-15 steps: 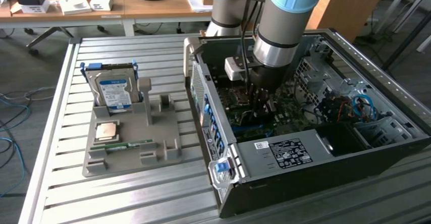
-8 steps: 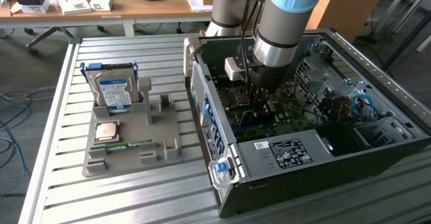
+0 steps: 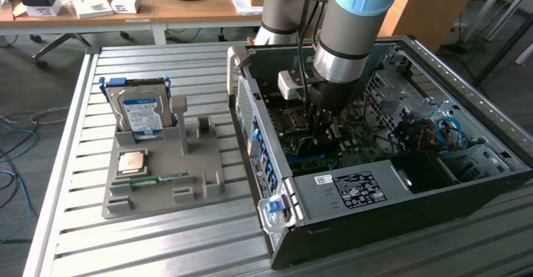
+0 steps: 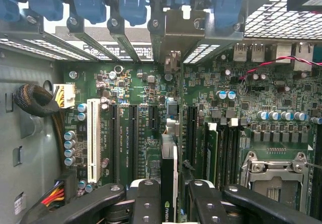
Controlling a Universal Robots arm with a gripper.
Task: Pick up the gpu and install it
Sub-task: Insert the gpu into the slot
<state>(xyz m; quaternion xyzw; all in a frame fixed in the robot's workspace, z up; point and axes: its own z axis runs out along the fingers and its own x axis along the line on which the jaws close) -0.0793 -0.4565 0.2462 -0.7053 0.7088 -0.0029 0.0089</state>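
- The gpu (image 4: 168, 176) is a thin dark card seen edge-on in the wrist view, with a pale strip along its edge, a small green logo near the fingers and a silvery metal bracket (image 4: 172, 38) at its far end.
- The gripper (image 4: 168, 204) holds the gpu between its two black fingers (image 4: 146, 199), which are closed narrowly on the card's sides.
- The card stands upright over the green motherboard (image 4: 146, 133), in line with the row of long dark slots (image 4: 133, 138) beside the white slot (image 4: 93, 138); whether it is seated I cannot tell.
- The exterior view shows the arm (image 3: 350, 34) reaching down into the open computer case (image 3: 466, 102), which lies near the metal table's (image 3: 150, 246) far right corner, taking the exterior view's right.
- That view also shows a grey holder tray (image 3: 191, 165) toward the table's left edge, carrying a hard drive (image 3: 141, 111) with a blue label standing upright, a square processor (image 3: 133, 163) and a green memory stick (image 3: 150, 180) lying flat.
- The wrist view shows blue clips (image 4: 90, 2) along the case's rear edge.
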